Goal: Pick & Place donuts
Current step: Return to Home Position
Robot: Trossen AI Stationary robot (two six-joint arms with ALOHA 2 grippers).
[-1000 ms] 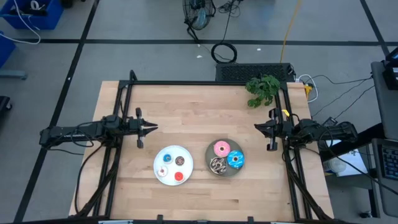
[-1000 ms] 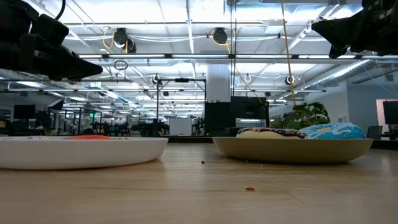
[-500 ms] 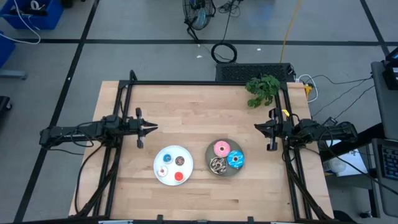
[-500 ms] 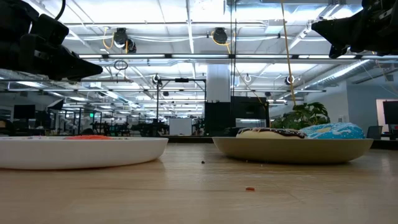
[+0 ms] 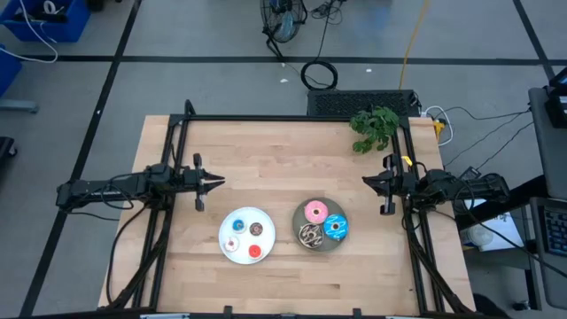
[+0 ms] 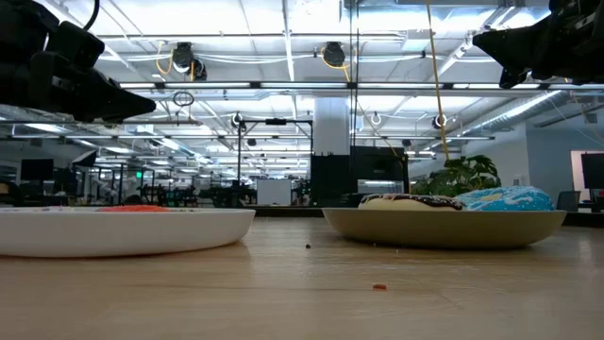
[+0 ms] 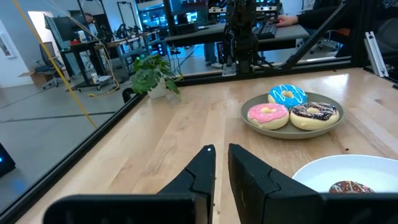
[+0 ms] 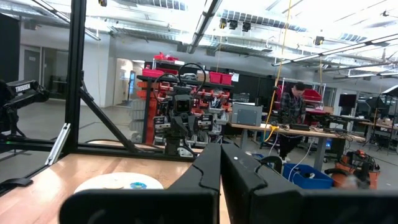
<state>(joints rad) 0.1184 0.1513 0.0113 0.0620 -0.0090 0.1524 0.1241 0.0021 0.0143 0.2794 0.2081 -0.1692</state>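
Observation:
The grey plate (image 5: 322, 241) carries the three larger donuts: pink (image 5: 314, 212), blue (image 5: 335, 227) and sprinkled chocolate-brown (image 5: 309, 235). The white plate (image 5: 247, 215) carries the mini donuts: blue (image 5: 237, 223), brown (image 5: 255, 229), white (image 5: 231, 245) and red (image 5: 254, 251). My left gripper (image 5: 219, 182) hovers slightly open above the table, beyond the white plate toward the far-left. My right gripper (image 5: 365, 182) hovers shut to the far-right of the grey plate. The left wrist view shows the pink donut (image 7: 268, 114), the blue donut (image 7: 286, 96) and the chocolate donut (image 7: 314, 113) lying flat on the grey plate.
A green potted plant stands at the table's far right corner. A black frame (image 5: 266, 119) runs along the far edge and both sides. Bare wood lies between the grippers and along the near edge. People and benches show in the room beyond.

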